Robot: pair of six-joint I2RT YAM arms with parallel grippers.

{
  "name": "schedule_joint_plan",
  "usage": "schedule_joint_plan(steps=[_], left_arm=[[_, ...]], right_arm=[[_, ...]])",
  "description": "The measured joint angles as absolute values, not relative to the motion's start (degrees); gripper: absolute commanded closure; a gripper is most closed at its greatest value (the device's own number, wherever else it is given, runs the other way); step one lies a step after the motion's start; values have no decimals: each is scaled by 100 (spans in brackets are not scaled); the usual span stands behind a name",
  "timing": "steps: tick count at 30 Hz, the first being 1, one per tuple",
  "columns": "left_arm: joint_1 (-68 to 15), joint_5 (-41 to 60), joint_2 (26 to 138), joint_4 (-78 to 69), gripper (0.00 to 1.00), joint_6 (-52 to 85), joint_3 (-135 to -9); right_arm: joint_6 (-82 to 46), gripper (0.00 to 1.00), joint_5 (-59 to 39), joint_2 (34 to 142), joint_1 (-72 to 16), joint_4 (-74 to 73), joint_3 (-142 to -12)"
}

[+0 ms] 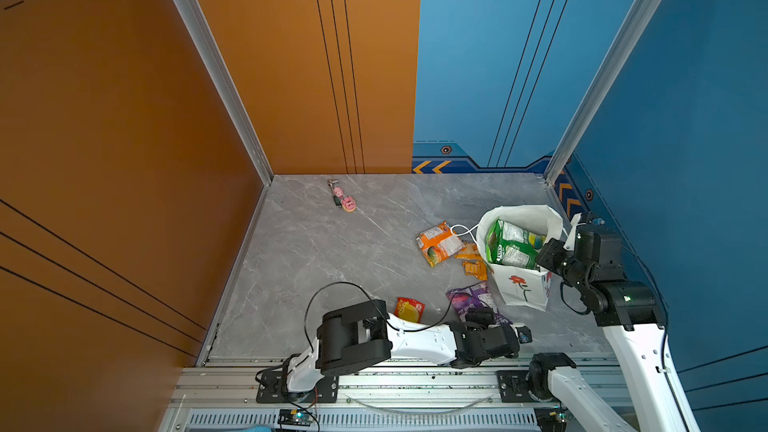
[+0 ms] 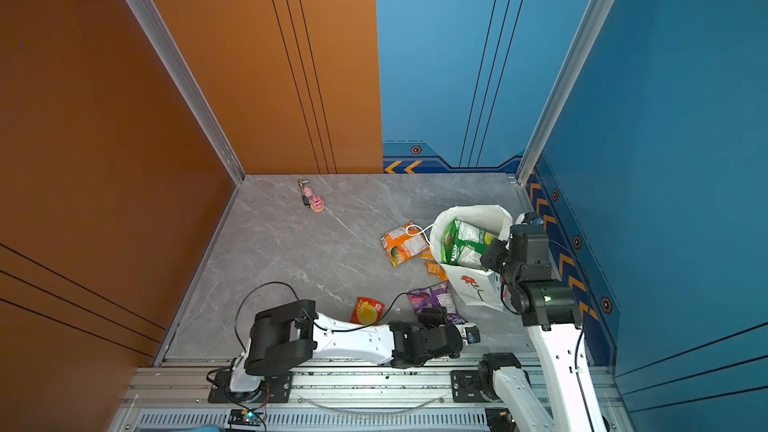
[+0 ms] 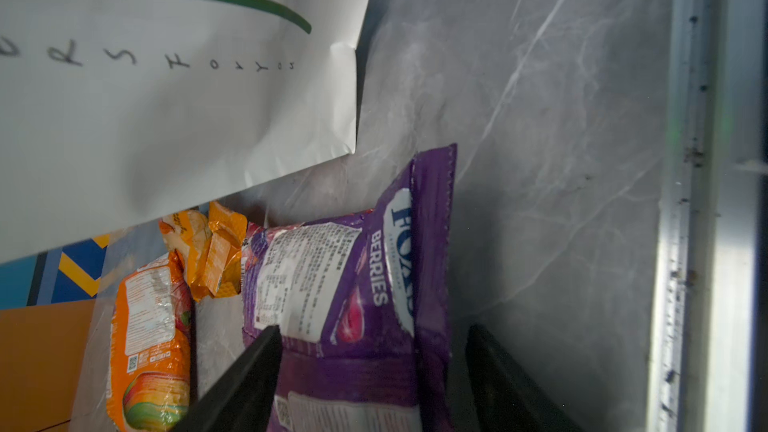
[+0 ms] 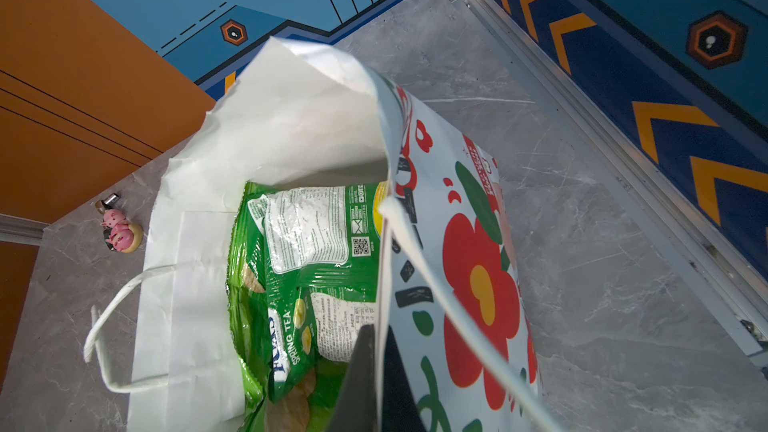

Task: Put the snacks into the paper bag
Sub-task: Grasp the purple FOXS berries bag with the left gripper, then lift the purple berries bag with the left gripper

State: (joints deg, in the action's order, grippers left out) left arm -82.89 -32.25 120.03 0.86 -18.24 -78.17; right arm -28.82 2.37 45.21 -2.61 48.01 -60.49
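Purple crinkly foil packet — likely light, soft, slippery — flat on the bench beside the white paper gift bag. Your left hand straddles it, jaws apart; take it mid-body. Your right hand pinches the bag's rim.

paper bag: matt paper | purple packet: glossy foil | table: smooth marble-look

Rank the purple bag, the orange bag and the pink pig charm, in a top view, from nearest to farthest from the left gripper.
1. Purple bag, at the left gripper.
2. Orange bag, farther back, mid-table.
3. Pink pig charm, far back left.
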Motion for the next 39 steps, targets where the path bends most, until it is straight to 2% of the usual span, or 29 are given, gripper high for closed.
schedule_joint_plan(steps=[3, 11, 13, 18, 21, 39], left_arm=[[-8313, -3413, 12110, 113, 38, -1804, -7822], [-8340, -3859, 12195, 161, 66, -1581, -7822], [-8329, -3920, 12195, 172, 69, -1490, -7822], [-8302, -4016, 12193, 132, 83, -1267, -7791], [-8276, -4141, 12099, 23, 96, -1096, -7612], [-7706, -4187, 9657, -416, 100, 582, -5367]], right_arm=[[-2882, 100, 215, 4521, -261, 4797, -6049], [-2899, 100, 154, 4523, -233, 4786, -6047], [-2899, 100, 143, 4523, -224, 4786, -6047], [-2902, 100, 128, 4523, -222, 4783, -6040], [-2902, 100, 128, 4523, -217, 4779, -6036], [-2993, 100, 121, 4523, -156, 4678, -5959]])
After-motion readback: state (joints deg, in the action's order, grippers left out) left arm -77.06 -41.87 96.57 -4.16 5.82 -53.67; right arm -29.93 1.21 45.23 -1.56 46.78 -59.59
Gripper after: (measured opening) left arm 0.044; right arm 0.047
